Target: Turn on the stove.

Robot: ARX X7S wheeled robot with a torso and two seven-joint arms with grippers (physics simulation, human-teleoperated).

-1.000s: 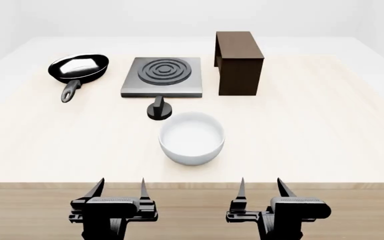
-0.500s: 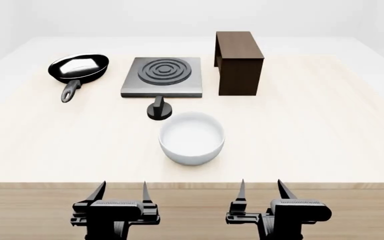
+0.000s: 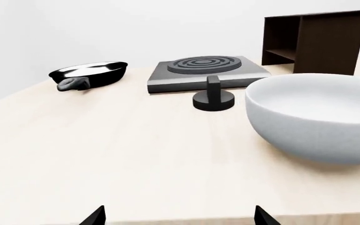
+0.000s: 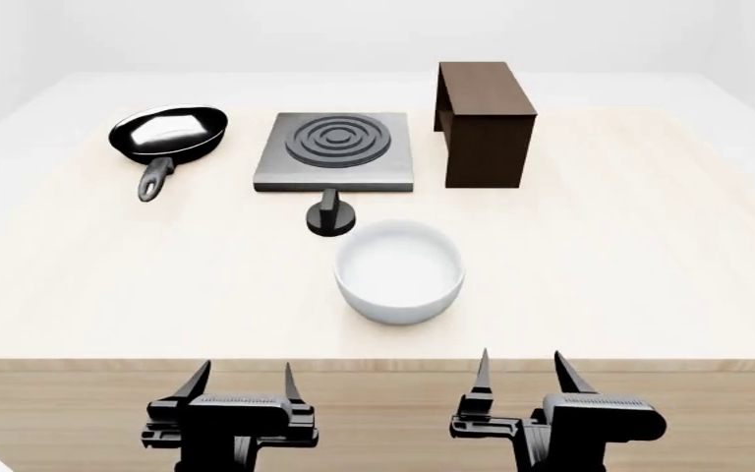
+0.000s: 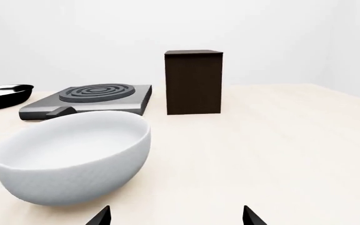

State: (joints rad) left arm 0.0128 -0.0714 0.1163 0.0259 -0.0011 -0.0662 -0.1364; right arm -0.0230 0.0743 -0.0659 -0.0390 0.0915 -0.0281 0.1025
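Note:
The stove [image 4: 335, 150] is a flat grey slab with dark burner rings at the far middle of the wooden table; it also shows in the left wrist view [image 3: 206, 73] and the right wrist view [image 5: 89, 100]. Its small black round knob [image 4: 330, 216] stands apart on the table just in front of it, also seen in the left wrist view [image 3: 213, 97]. My left gripper [image 4: 241, 379] and right gripper [image 4: 523, 374] are both open and empty, side by side at the table's near edge, far from the knob.
A white bowl [image 4: 400, 270] sits between the knob and my grippers. A black frying pan [image 4: 168, 136] lies left of the stove. A dark brown wooden box-shelf [image 4: 486, 121] stands right of it. The table's front edge [image 4: 377, 362] runs just ahead of the grippers.
The head view has shifted a little, so everything on the table sits slightly more to the right. Both grippers stay open at the near edge.

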